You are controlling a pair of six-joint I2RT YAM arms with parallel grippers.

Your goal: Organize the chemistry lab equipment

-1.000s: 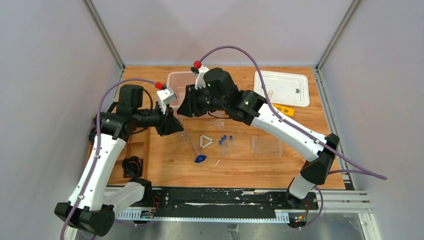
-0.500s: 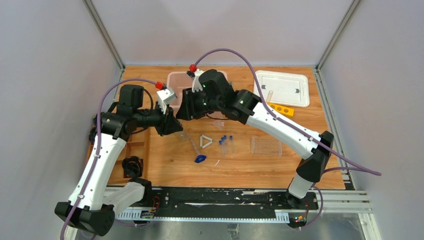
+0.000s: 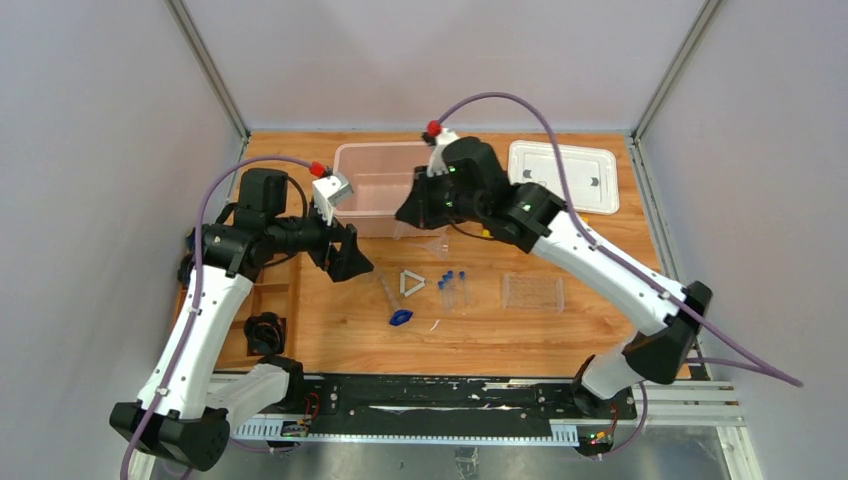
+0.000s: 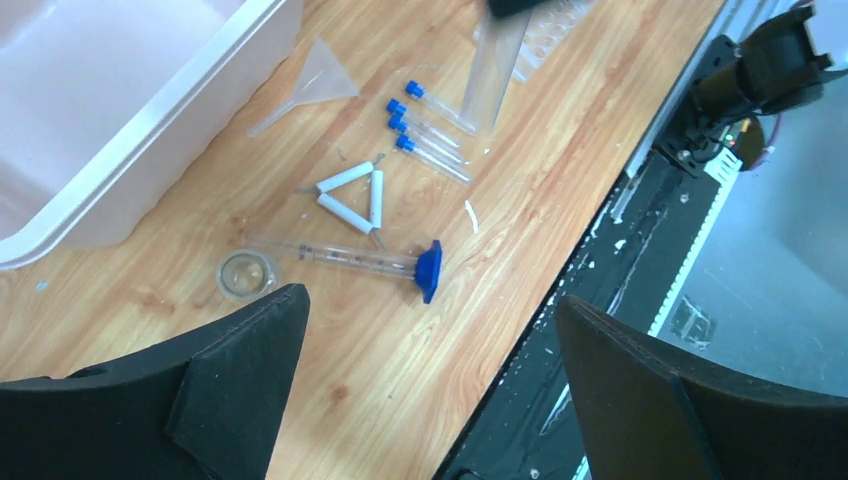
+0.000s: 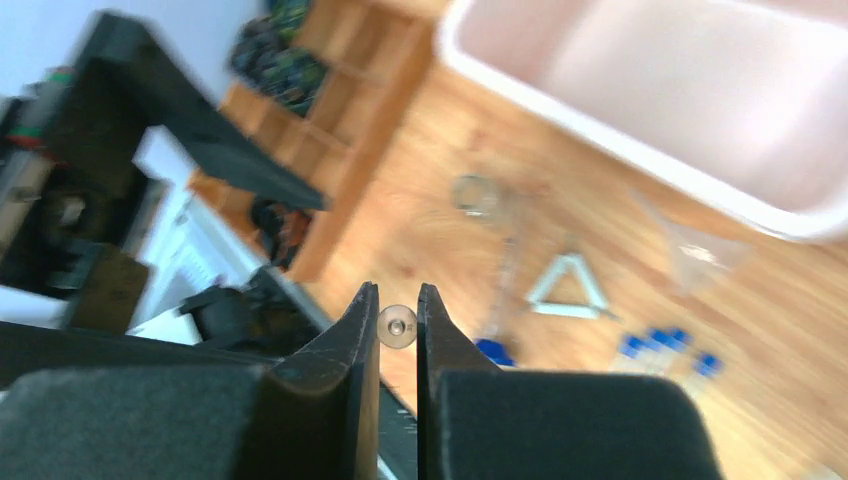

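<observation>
progress early | nothing seen in bin (image 3: pixel 375 185) | tubes (image 3: pixel 453 288), triangle (image 3: pixel 411 283), funnel (image 3: pixel 432 245), measuring cylinder loose on table (image 3: pixel 500 330) | left fingers (image 4: pixel 240 380) spread | right fingers (image 5: pixel 340 380) pinch likely clear tube (image 5: pixel 397 326)

I have the left arm (image 3: pixel 205 310) rising from its base at the near edge, elbow bent, forearm reaching in toward the middle of the table; its left pincer (image 4: pixel 425 300) stands spread wide, both fingers (image 4: pixel 240 370) well apart and holding nothing. My right arm (image 3: pixel 600 265) sweeps up from the right and arches over toward the far centre, wrist angled downward; the right pincer (image 5: pixel 397 288) is drawn almost together, nipping a clear tube (image 5: pixel 398 326) seen end-on between its tips.
</observation>
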